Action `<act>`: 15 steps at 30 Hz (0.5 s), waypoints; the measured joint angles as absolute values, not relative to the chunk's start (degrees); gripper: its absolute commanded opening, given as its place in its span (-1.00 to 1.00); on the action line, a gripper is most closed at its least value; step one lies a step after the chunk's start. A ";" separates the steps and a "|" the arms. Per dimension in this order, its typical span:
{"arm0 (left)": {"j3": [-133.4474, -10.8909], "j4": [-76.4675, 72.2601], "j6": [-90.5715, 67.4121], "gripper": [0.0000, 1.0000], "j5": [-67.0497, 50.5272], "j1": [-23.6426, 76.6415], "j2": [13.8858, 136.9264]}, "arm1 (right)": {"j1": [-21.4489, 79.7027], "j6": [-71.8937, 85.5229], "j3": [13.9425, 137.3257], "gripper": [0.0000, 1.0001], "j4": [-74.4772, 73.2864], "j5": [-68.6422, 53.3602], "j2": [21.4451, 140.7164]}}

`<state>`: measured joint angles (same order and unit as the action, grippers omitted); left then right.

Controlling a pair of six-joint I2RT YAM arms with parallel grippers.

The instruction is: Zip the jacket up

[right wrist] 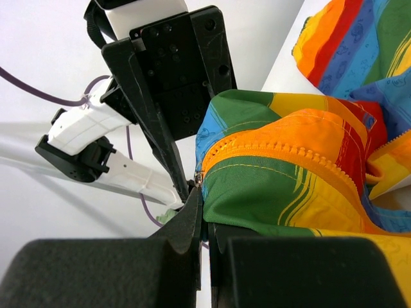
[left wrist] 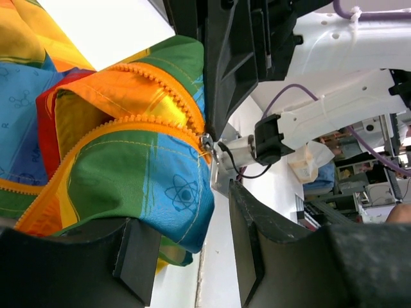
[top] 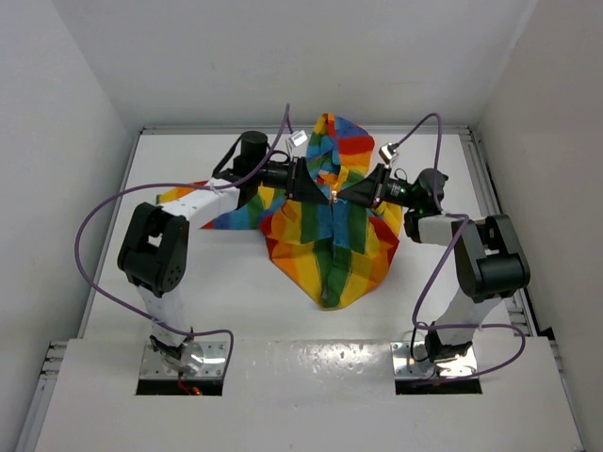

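Note:
The rainbow-striped jacket [top: 339, 245] lies bunched in the middle of the white table [top: 217, 282], hood toward the back. Its orange zipper [left wrist: 138, 125] is parted above the metal slider [left wrist: 207, 141]. My right gripper [right wrist: 204, 215] is shut, its tips pinching the zipper pull right at the slider [right wrist: 198, 178]. My left gripper [left wrist: 192, 256] stands open beside it. Blue and green fabric [left wrist: 173, 192] drapes over its left finger [left wrist: 125, 263] and nothing is clamped. From above, both grippers [top: 318, 188] [top: 347, 195] meet at the slider [top: 333, 196].
One sleeve [top: 188, 195] spreads out to the left under the left arm. Purple cables [top: 89, 235] loop off both arms. White walls enclose the table on the left, back and right, with a raised rail [top: 485, 169] along the right edge.

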<state>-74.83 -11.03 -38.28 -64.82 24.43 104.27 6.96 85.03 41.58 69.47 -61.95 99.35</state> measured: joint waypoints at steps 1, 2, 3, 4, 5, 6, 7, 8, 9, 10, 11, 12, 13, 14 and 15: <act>-74.83 -11.35 -38.63 -0.02 -64.84 24.43 104.27 | 6.96 85.12 41.54 -1.00 69.49 -61.95 99.35; -74.83 -11.70 -39.05 -0.02 -64.86 24.43 104.27 | 6.96 85.17 41.47 -1.00 69.52 -61.93 99.35; -74.83 -11.97 -39.40 -0.02 -64.86 24.43 104.27 | 6.96 85.23 41.36 -1.00 69.71 -61.93 99.35; -74.83 -12.14 -39.64 -0.02 -64.86 24.43 104.27 | 6.96 85.30 41.25 -1.00 69.82 -61.93 99.35; -74.85 -12.36 -39.86 -0.02 -64.90 24.43 104.27 | 6.98 85.30 41.23 -1.00 69.84 -61.93 99.35; -74.85 -12.62 -40.14 -0.02 -64.95 24.43 104.29 | 7.01 85.32 41.23 -1.00 69.84 -61.93 99.35; -74.87 -12.95 -40.42 -0.02 -64.99 24.43 104.33 | 7.01 85.32 41.21 -1.00 69.84 -61.93 99.35; -74.96 -13.39 -40.82 -0.02 -65.04 24.43 104.51 | 7.03 85.32 41.21 -1.00 69.89 -61.93 99.35; -75.11 -13.74 -41.17 -0.12 -65.12 24.43 104.75 | 7.07 85.32 41.21 -1.00 69.89 -61.91 99.35; -75.33 -14.06 -41.52 -0.15 -65.19 24.43 105.10 | 7.11 85.32 41.21 -1.00 69.89 -61.91 99.35; -75.42 -14.31 -41.74 -0.15 -65.21 24.43 105.38 | 7.20 85.30 41.19 -1.00 69.89 -61.91 99.33; -75.48 -14.44 -41.98 -0.18 -65.28 24.43 105.67 | 7.27 85.30 41.19 -1.00 69.89 -61.89 99.35; -75.55 -14.55 -42.17 -0.18 -65.32 24.43 105.93 | 7.33 85.30 41.19 -1.00 69.89 -61.91 99.33; -75.64 -14.66 -42.35 -0.20 -65.39 24.43 106.15 | 7.38 85.30 41.19 -1.00 69.89 -61.91 99.33; -75.75 -14.74 -42.52 -0.27 -65.41 24.43 106.43 | 7.38 85.30 41.19 -1.00 69.89 -61.89 99.33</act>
